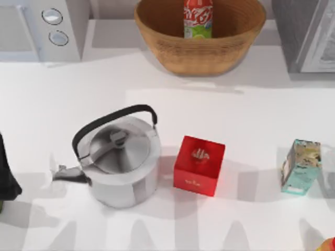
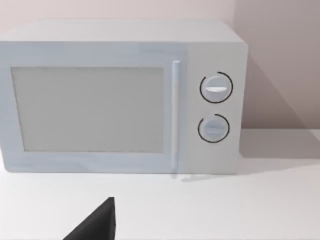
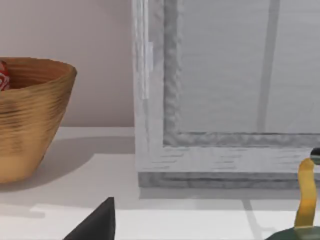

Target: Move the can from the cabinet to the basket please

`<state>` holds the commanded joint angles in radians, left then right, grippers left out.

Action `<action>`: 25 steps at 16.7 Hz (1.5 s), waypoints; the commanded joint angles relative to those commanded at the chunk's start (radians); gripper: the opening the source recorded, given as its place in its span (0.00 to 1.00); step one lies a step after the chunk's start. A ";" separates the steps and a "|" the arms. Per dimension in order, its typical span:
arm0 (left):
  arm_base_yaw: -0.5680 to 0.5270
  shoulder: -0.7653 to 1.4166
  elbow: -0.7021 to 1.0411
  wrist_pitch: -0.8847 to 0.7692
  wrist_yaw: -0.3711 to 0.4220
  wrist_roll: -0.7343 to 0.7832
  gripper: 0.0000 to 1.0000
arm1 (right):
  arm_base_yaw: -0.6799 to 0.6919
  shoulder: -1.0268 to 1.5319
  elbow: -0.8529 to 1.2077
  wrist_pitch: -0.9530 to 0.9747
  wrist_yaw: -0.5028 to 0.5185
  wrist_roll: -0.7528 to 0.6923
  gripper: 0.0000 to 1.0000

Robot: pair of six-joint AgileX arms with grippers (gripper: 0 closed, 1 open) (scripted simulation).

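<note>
The can (image 1: 198, 20), red with white script and a light green lower band, stands upright inside the basket (image 1: 157, 36), against the far part of the bowl; in the right wrist view a red sliver of it (image 3: 3, 75) shows above the basket's rim (image 3: 45, 67). The basket, a round woven wicker bowl with ribbed tan-brown walls, sits at the far middle of the table (image 1: 209, 104), and the can is the one thing visible in it. To its right, at the top view's far right corner, stands the cabinet (image 1: 306, 36), dark grey with a pale framed door panel; the right wrist view shows that door (image 3: 225, 80) shut and facing the camera, with the basket beside it and apart from it.

At the far left stands a white microwave (image 1: 47, 29) with two round knobs; its door (image 2: 90, 110) is closed in the left wrist view. Nearer the front, a steel kettle (image 1: 123, 162) with a black arched handle and its lid on sits left of centre, a red cube box (image 1: 199, 165) just to its right, and a teal carton (image 1: 300, 167) farther right, apart from the box.

The table is plain white, crossed by grey shadows at its near edge; a pale pinkish wall (image 2: 270, 50) rises behind it.

The left arm (image 1: 8, 178) is parked at the table's left edge. A dark fingertip (image 2: 100, 222) shows low in the left wrist view, another (image 3: 100, 222) in the right wrist view; whether either gripper's fingers are open or closed cannot be told.
</note>
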<state>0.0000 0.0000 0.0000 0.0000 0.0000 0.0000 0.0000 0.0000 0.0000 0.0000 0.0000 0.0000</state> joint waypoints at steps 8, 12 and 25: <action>0.000 0.000 0.000 0.000 0.000 0.000 1.00 | -0.092 0.132 0.082 0.154 -0.120 -0.006 1.00; 0.000 0.000 0.000 0.000 0.000 0.000 1.00 | -0.257 0.372 0.192 0.429 -0.325 -0.014 1.00; 0.000 0.000 0.000 0.000 0.000 0.000 1.00 | -0.876 1.302 0.390 1.118 -0.911 0.006 1.00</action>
<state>0.0000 0.0000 0.0000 0.0000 0.0000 0.0000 -0.8760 1.3020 0.3899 1.1180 -0.9113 0.0056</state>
